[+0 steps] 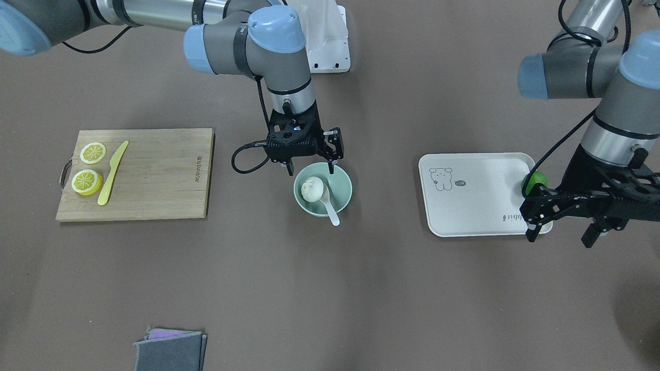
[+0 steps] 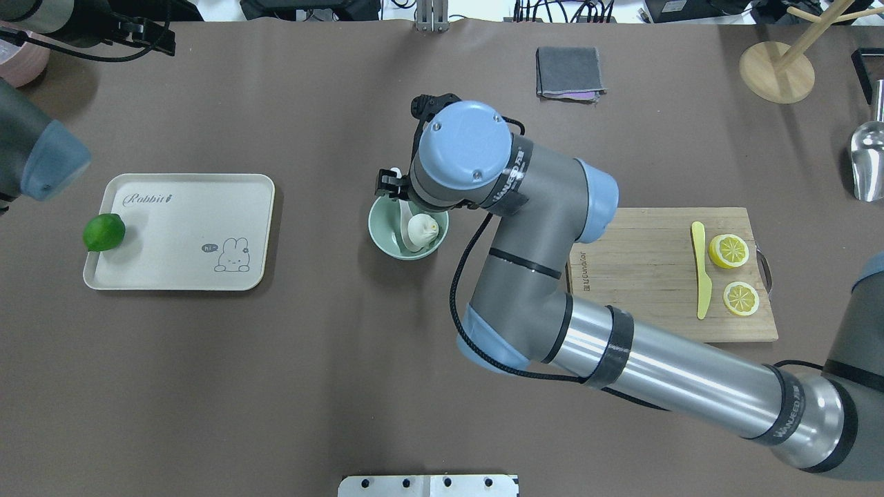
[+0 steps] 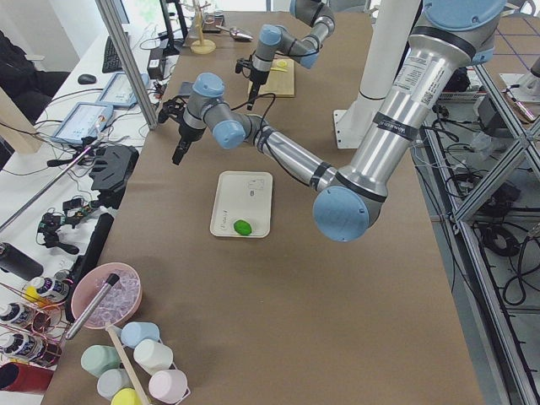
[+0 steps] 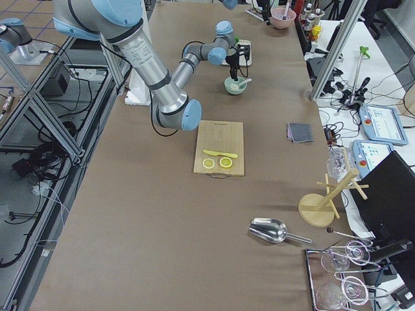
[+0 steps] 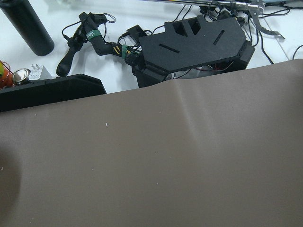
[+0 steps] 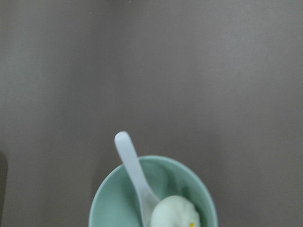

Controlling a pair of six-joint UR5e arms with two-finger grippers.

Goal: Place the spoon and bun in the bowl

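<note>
The mint-green bowl (image 1: 340, 198) stands at the table's middle. The white bun (image 1: 312, 189) lies inside it. The white spoon (image 1: 330, 207) rests in the bowl beside the bun, its handle sticking out over the rim on the far side from the robot. The right wrist view shows the bowl (image 6: 106, 198), the spoon (image 6: 132, 165) and the bun (image 6: 175, 213) at its bottom edge. My right gripper (image 1: 310, 169) is open and empty well above the bowl. My left gripper (image 1: 561, 237) is open and empty beside the tray's end.
A white tray (image 1: 474, 206) holds a green lime (image 1: 536, 180). A wooden cutting board (image 1: 154, 175) carries two lemon slices (image 1: 93, 153) and a yellow knife (image 1: 112, 172). A grey cloth (image 1: 170, 350) lies at the operators' edge. A wooden stand (image 2: 777, 72) and a metal scoop (image 2: 869, 162) stand at the far right.
</note>
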